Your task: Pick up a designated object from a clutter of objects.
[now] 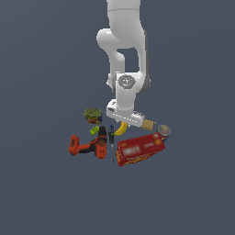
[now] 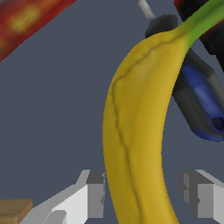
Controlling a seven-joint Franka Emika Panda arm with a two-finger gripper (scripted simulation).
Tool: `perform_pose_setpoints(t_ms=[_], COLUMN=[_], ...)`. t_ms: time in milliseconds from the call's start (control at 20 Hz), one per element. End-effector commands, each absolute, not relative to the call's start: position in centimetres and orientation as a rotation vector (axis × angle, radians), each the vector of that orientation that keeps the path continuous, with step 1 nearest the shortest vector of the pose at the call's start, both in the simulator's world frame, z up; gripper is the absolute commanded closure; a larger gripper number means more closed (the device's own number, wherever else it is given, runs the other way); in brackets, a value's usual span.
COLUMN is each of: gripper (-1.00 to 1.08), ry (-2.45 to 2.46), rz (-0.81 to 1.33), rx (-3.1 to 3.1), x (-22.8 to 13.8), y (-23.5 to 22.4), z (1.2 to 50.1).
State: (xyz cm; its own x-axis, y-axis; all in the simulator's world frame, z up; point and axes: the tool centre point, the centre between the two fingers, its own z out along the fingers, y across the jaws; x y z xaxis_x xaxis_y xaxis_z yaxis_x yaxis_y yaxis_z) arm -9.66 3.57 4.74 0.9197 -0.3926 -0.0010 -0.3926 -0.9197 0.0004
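Banana (image 2: 135,131) sits between your open gripper's (image 2: 142,197) 2 fingers; the screwdriver (image 2: 199,105) touching it could snag.

You've got the banana (image 2: 138,131) filling most of the wrist view, green stem (image 2: 202,21) at one end. It sits right between the two fingers (image 2: 94,194) of the hand (image 2: 142,197), with a gap on each side. A dark screwdriver with a blue band (image 2: 199,98) lies just behind it, and the red box (image 2: 26,19) shows in one corner, a tan cube (image 2: 13,211) in another.
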Motion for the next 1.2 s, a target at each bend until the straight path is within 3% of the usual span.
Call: perform_pose_setpoints(t_ms=[0, 1150], gripper=[1.08, 1.08], ry=[-0.629, -0.629], rz=[0.002, 0.002], rx=[3.078, 3.078], x=[-9.5, -8.6], y=[3.9, 9.5], z=[5.9, 25.2])
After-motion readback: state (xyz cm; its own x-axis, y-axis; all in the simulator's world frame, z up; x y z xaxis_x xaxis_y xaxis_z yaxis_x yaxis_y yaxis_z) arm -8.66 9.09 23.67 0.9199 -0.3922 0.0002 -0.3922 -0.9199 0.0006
